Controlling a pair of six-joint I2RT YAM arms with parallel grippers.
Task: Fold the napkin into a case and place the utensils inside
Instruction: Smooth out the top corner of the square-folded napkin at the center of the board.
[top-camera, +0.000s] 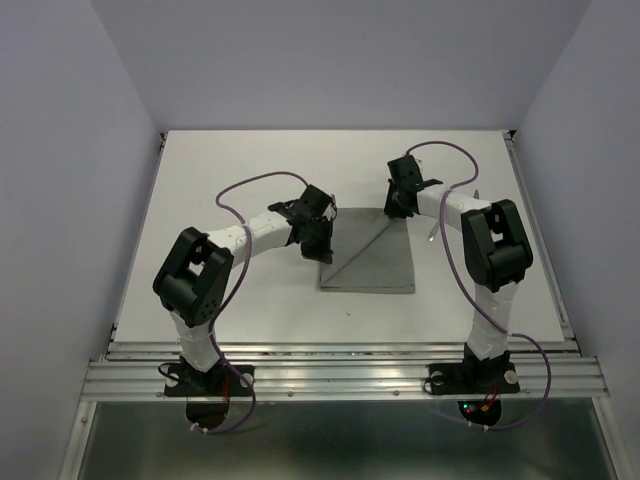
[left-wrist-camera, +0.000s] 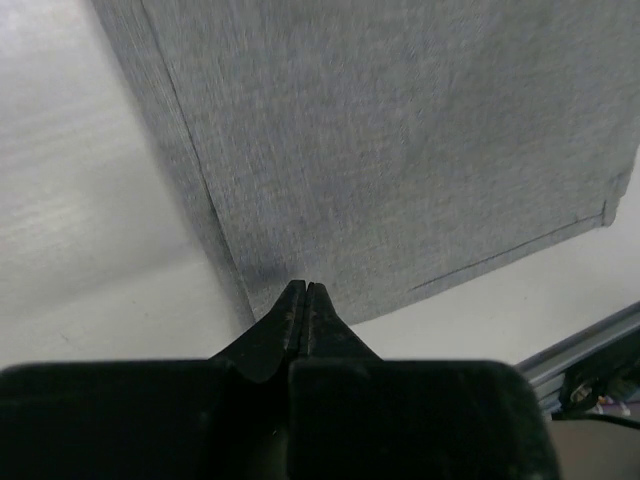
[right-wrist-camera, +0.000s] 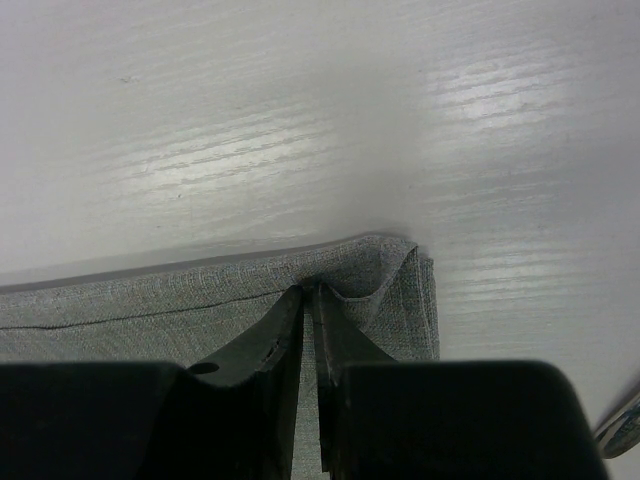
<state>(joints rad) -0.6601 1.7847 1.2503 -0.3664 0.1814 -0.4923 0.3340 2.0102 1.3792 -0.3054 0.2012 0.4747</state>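
The grey napkin (top-camera: 370, 255) lies on the white table with a diagonal crease across it. My left gripper (top-camera: 322, 252) is at its near left corner. In the left wrist view its jaws (left-wrist-camera: 304, 287) are closed tight right where the napkin's (left-wrist-camera: 400, 140) corner meets them. My right gripper (top-camera: 396, 208) is at the far right corner. In the right wrist view it (right-wrist-camera: 311, 290) pinches the napkin's (right-wrist-camera: 150, 305) edge, and the cloth puckers up beside the fingers. A slim silver utensil (top-camera: 431, 236) lies right of the napkin, mostly hidden by my right arm. Its tip shows in the right wrist view (right-wrist-camera: 622, 425).
The white table (top-camera: 250, 170) ends at a metal rail (top-camera: 340, 365) along the near edge. Pale walls stand on three sides. Both arms' purple cables (top-camera: 245, 190) loop above the table.
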